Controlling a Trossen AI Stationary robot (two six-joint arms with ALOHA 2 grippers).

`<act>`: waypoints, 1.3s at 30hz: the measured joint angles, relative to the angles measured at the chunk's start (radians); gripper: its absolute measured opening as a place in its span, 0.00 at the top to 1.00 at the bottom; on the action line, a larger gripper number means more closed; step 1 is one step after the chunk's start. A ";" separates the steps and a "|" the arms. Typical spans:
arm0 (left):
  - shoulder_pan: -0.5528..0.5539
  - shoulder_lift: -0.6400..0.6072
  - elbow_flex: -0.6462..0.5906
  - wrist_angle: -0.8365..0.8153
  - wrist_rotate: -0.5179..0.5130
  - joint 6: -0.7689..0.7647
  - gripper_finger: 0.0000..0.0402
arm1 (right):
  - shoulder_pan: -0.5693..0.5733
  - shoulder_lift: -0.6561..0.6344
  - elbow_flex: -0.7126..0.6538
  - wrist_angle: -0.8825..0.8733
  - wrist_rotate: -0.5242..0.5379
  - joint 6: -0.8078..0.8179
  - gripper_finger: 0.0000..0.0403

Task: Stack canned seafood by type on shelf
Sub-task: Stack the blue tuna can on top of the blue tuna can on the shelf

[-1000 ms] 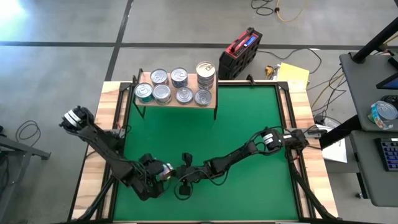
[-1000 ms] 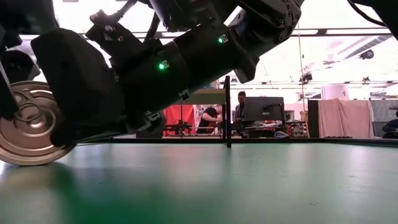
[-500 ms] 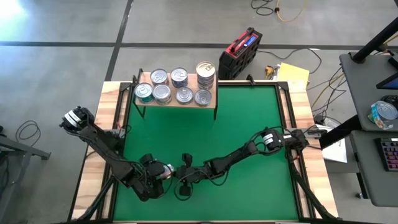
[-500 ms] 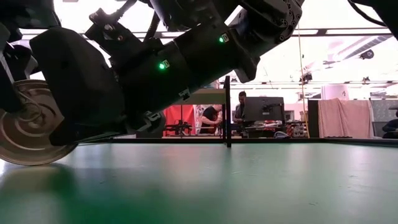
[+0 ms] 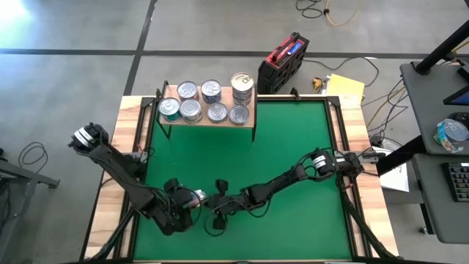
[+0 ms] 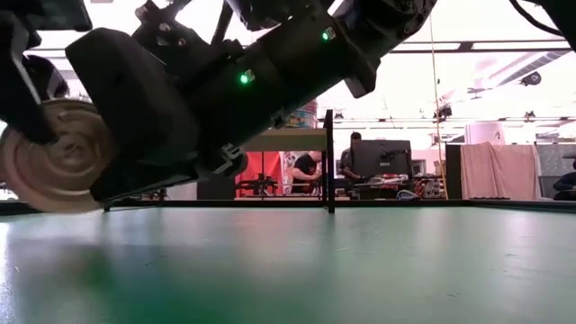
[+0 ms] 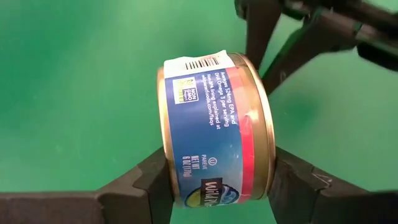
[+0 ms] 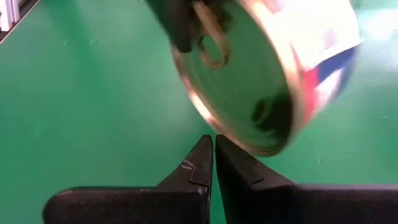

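Observation:
My left gripper [image 5: 190, 200] is near the near edge of the green mat, left of centre, shut on a tin [image 7: 214, 124] with a blue and red label and gold rims. The tin stands on edge, clear of the mat in the low view [image 6: 56, 155]. My right gripper [image 8: 214, 152] is shut, and its tips sit just beside the tin's pull-tab lid [image 8: 249, 81]. The shelf [image 5: 205, 123] stands at the mat's far-left corner. Several silver-topped tins [image 5: 199, 110] sit flat on it, and one taller stack [image 5: 242, 83] stands at its right end. My left gripper pinches the tin across its two flat faces, one finger [image 7: 149, 183] on the base and the other [image 7: 292, 183] on the lid side. The labelled side wall [image 7: 211, 162] faces the wrist camera. The tin is lifted clear of the mat, on edge. My right gripper: I cannot tell whether its shut tips touch the tin's lid rim [image 8: 245, 146].
The centre and right of the green mat [image 5: 293, 132] are bare. Wooden table strips [image 5: 132, 139] border the mat. A red and black case [image 5: 284, 62] and yellow paper [image 5: 344, 88] lie beyond the far edge.
My left gripper has risen with the tin. In the low view the tin's lower rim was down at the mat and now hangs clear above it, slightly tipped. My right arm has stayed close beside it.

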 joint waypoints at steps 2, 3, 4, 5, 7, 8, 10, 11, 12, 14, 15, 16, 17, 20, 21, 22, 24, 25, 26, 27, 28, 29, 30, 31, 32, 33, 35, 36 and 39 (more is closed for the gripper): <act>-0.001 -0.018 0.000 0.000 -0.021 0.000 0.55 | 0.004 -0.003 0.000 -0.004 0.000 -0.003 0.97; -0.002 -0.029 0.000 0.000 -0.035 0.000 0.55 | 0.006 -0.004 0.000 -0.012 0.000 -0.005 0.97; -0.002 -0.041 0.000 0.001 -0.054 0.000 0.55 | 0.007 -0.008 0.000 -0.029 0.000 -0.009 0.97; -0.003 -0.050 0.000 0.000 -0.069 0.002 0.55 | 0.008 -0.011 0.000 -0.047 0.000 -0.008 0.97; -0.003 -0.070 -0.001 -0.011 -0.088 0.006 0.55 | 0.011 -0.024 0.000 -0.096 0.001 0.003 0.97; -0.003 -0.082 -0.003 -0.016 -0.099 0.007 0.55 | 0.013 -0.032 0.000 -0.124 0.006 0.007 0.97; -0.004 -0.107 -0.011 -0.015 -0.131 0.007 0.55 | 0.015 -0.043 0.000 -0.155 0.008 0.013 0.97; -0.004 -0.117 -0.014 -0.015 -0.141 0.006 0.55 | 0.018 -0.049 0.000 -0.175 0.008 0.014 0.97; -0.005 -0.126 -0.018 -0.016 -0.148 0.004 0.55 | 0.020 -0.053 0.000 -0.184 0.010 0.014 0.97; -0.006 -0.141 -0.024 -0.014 -0.167 0.003 0.55 | 0.026 -0.064 0.000 -0.208 0.011 0.014 0.97; -0.006 -0.151 -0.028 -0.011 -0.176 0.003 0.55 | 0.030 -0.070 -0.001 -0.221 0.011 0.014 0.97; -0.007 -0.160 -0.031 -0.009 -0.191 0.002 0.55 | 0.034 -0.078 -0.001 -0.230 0.013 0.014 0.97; -0.008 -0.170 -0.036 -0.006 -0.204 -0.001 0.55 | 0.038 -0.085 -0.001 -0.243 0.026 0.014 0.97; -0.009 -0.202 -0.061 0.013 -0.250 -0.003 0.55 | 0.051 -0.103 -0.001 -0.294 0.104 0.005 0.97; -0.009 -0.213 -0.073 0.026 -0.261 -0.004 0.55 | 0.054 -0.110 -0.001 -0.316 0.135 0.003 0.97; -0.009 -0.227 -0.086 0.041 -0.272 -0.005 0.55 | 0.056 -0.117 -0.001 -0.341 0.161 0.002 0.97; -0.009 -0.254 -0.114 0.078 -0.300 -0.005 0.55 | 0.057 -0.132 -0.001 -0.388 0.205 0.002 0.97; -0.009 -0.269 -0.130 0.107 -0.319 -0.005 0.55 | 0.059 -0.141 -0.002 -0.413 0.225 0.001 0.97; -0.009 -0.285 -0.147 0.140 -0.333 -0.004 0.55 | 0.059 -0.153 -0.003 -0.431 0.245 -0.002 0.97; -0.008 -0.302 -0.165 0.175 -0.348 0.003 0.55 | 0.058 -0.164 -0.005 -0.446 0.260 -0.005 0.97; -0.008 -0.321 -0.183 0.207 -0.359 0.013 0.55 | 0.058 -0.172 -0.008 -0.464 0.273 -0.010 0.97; -0.008 -0.338 -0.203 0.243 -0.373 0.025 0.55 | 0.058 -0.184 -0.011 -0.484 0.285 -0.015 0.97; -0.006 -0.356 -0.224 0.284 -0.390 0.041 0.55 | 0.059 -0.195 -0.017 -0.507 0.298 -0.020 0.97; -0.002 -0.372 -0.247 0.323 -0.406 0.059 0.55 | 0.059 -0.204 -0.024 -0.522 0.313 -0.024 0.97; 0.004 -0.390 -0.269 0.361 -0.420 0.077 0.55 | 0.059 -0.217 -0.033 -0.533 0.329 -0.027 0.97; 0.012 -0.408 -0.291 0.408 -0.430 0.099 0.55 | 0.059 -0.234 -0.047 -0.544 0.345 -0.028 0.97; 0.035 -0.436 -0.335 0.522 -0.433 0.155 0.55 | 0.059 -0.273 -0.081 -0.552 0.381 -0.027 0.97; 0.044 -0.446 -0.357 0.581 -0.432 0.193 0.55 | 0.059 -0.295 -0.103 -0.552 0.396 -0.027 0.97; 0.085 -0.469 -0.418 0.785 -0.405 0.322 0.55 | 0.059 -0.376 -0.180 -0.543 0.410 -0.014 0.97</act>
